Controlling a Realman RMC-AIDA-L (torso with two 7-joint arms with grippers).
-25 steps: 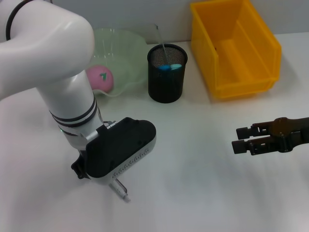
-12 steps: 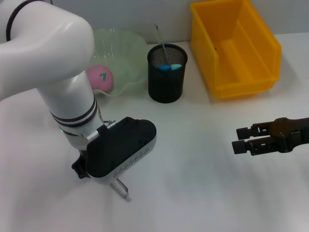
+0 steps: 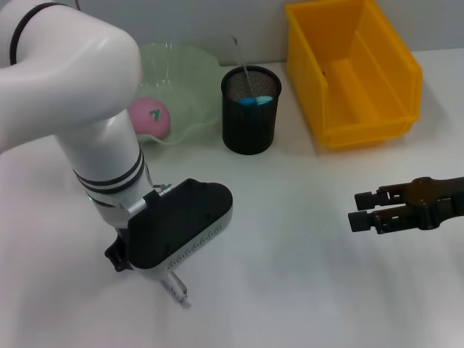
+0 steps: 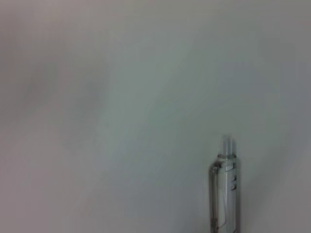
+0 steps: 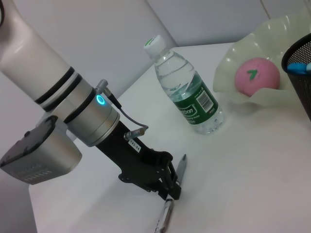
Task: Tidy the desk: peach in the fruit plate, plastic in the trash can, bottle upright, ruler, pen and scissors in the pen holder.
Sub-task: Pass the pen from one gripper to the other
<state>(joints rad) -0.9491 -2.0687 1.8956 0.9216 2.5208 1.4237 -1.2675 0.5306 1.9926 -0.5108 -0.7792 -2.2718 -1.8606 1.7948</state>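
My left gripper [image 5: 168, 188] is down on the white table near its front left, shut on the clear pen [image 5: 164, 217], which lies low along the table. In the head view only the pen's end [image 3: 178, 293] pokes out below the arm's black wrist housing. The pink peach [image 3: 150, 117] lies in the pale green fruit plate [image 3: 190, 69]. The black mesh pen holder [image 3: 250, 119] holds blue scissors handles [image 3: 255, 100] and a clear ruler [image 3: 239, 58]. The bottle [image 5: 187, 92] stands upright beside the plate. My right gripper [image 3: 361, 208] hovers open at the right. Some plastic shows.
A yellow bin [image 3: 391, 109] stands at the back right, next to the pen holder. My left arm's white forearm [image 3: 87, 123] covers the bottle and part of the plate in the head view. Bare white table lies between the two grippers.
My left arm has hardly moved, and the pen's end has shifted only slightly. The right arm has not moved.
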